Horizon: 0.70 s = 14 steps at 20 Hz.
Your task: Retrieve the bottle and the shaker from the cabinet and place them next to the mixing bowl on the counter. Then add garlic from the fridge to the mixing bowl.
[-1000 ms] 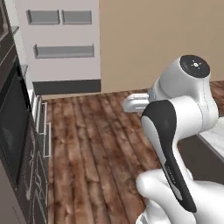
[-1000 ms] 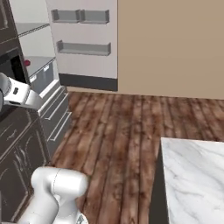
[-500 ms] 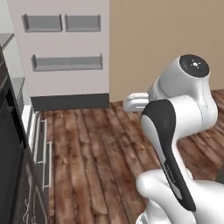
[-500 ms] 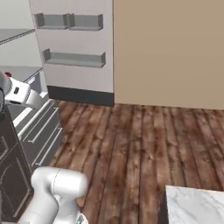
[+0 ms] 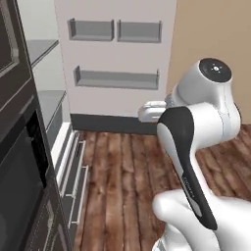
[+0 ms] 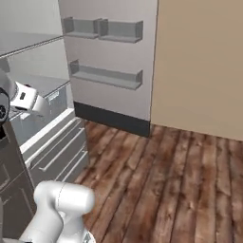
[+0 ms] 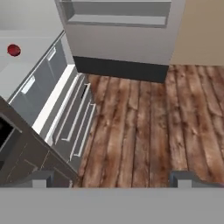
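Two grey shelves of the fridge (image 5: 46, 93) run in from the left of your left base view, pale inner wall behind them, and its open door (image 5: 115, 63) stands straight ahead with three grey bins on its inner face — two side by side high up, one long one lower. From the right base view the same door (image 6: 109, 66) sits left of centre, with the fridge shelves (image 6: 33, 61) at far left. On the shelf in the hand view you have one small red round object (image 7: 13, 50), lying near the left edge, alone on the pale grey surface; too small to tell what it is. Below the shelves, the translucent drawer front (image 7: 39, 83) slants down toward white-edged dark drawers (image 7: 76, 120) with slim silver handles. Your gripper (image 7: 111, 179) hangs over the wood plank floor (image 7: 144, 118), jaws spread fully wide, nothing between them — the two dark fingertips (image 7: 186, 178) sit well apart at the bottom of the hand view. Left of the fridge in the left base view, a dark oven column (image 5: 19, 181) takes up the near edge. A tan wall (image 6: 199, 61) stands right of the fridge door.
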### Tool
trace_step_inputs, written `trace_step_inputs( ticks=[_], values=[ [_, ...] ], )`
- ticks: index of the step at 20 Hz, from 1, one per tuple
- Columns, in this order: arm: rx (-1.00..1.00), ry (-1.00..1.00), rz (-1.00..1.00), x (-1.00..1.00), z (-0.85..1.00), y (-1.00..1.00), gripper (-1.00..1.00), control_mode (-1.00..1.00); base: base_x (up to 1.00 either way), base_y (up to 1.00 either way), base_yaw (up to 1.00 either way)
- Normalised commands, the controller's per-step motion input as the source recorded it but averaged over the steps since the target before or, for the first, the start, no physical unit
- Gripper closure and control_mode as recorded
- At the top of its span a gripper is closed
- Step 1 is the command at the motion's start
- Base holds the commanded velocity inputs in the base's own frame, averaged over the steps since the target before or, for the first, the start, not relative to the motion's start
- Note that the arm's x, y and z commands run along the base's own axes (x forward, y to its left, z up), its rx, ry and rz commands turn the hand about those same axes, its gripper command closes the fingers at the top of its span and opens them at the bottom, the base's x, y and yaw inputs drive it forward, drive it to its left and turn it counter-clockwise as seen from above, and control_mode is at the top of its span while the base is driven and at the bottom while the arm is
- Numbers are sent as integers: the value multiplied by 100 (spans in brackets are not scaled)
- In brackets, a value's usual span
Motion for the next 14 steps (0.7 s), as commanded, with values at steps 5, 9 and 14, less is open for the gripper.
trace_step_inputs(
  ticks=[5,9,14],
  values=[
    [0,0,0,0,0,0,-100,100,37,0,67],
    [0,0,0,0,0,0,-100,100,68,-8,63],
    [0,0,0,0,0,0,-100,100,27,-93,36]
  ],
)
